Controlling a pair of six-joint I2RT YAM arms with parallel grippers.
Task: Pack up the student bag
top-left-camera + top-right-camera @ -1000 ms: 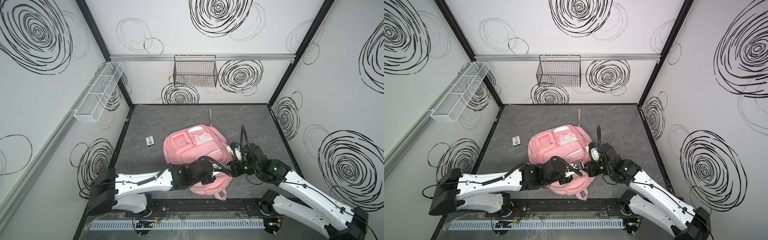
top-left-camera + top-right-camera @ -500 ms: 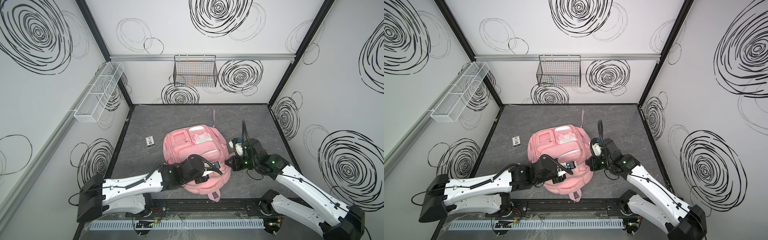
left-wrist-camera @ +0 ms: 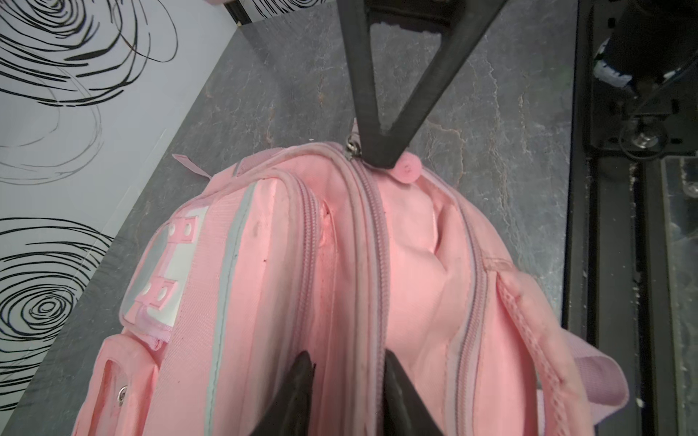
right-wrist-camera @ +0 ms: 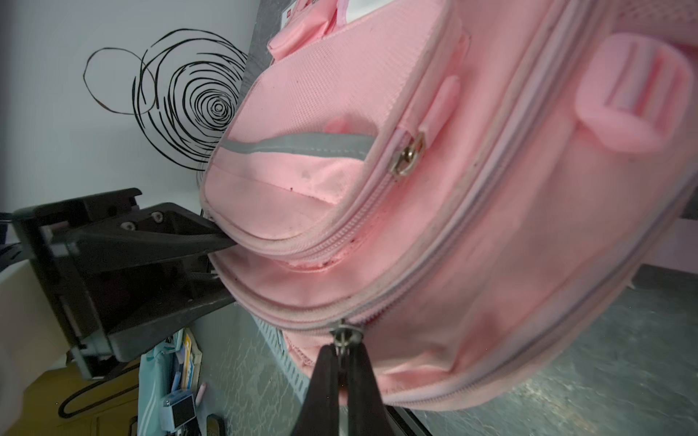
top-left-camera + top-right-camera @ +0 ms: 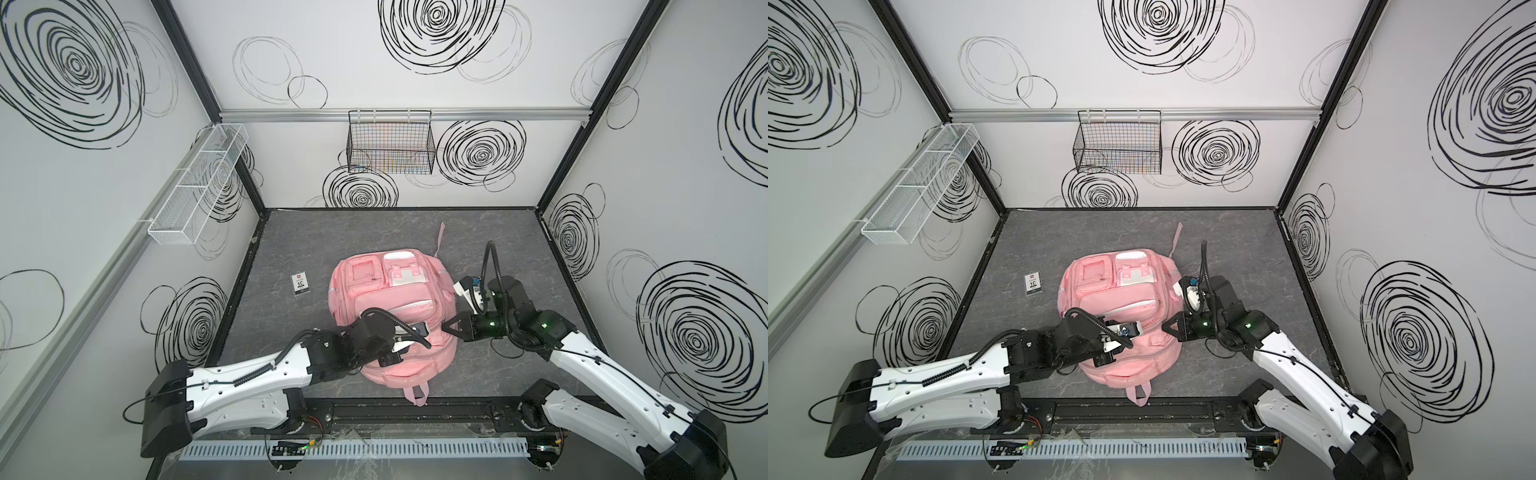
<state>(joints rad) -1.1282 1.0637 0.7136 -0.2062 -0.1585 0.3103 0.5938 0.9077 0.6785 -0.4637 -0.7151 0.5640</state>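
Note:
The student bag (image 5: 386,299) (image 5: 1121,299) lies flat, pink, its top end toward the front rail and its main zipper partly open. My left gripper (image 3: 347,362) is open at that top end (image 5: 405,349). Its fingers (image 3: 302,381) stand on either side of the zipper edge, as the right wrist view also shows (image 4: 181,241). My right gripper (image 4: 342,349) (image 5: 444,326) (image 5: 1165,326) is shut on the metal zipper pull (image 4: 343,336) at the bag's right side. In the left wrist view the pull (image 3: 353,145) sits at the right gripper's tips.
A small card (image 5: 300,284) (image 5: 1032,284) lies on the grey floor left of the bag. A black wire basket (image 5: 390,145) hangs on the back wall and a white mesh shelf (image 5: 199,183) on the left wall. The black front rail (image 5: 457,409) runs close by the bag's hanging loop (image 5: 415,392).
My left gripper has drawn back to the left along the bag's top end and its jaws have parted. The right gripper has stayed shut on the zipper pull, shifting slightly toward the back wall.

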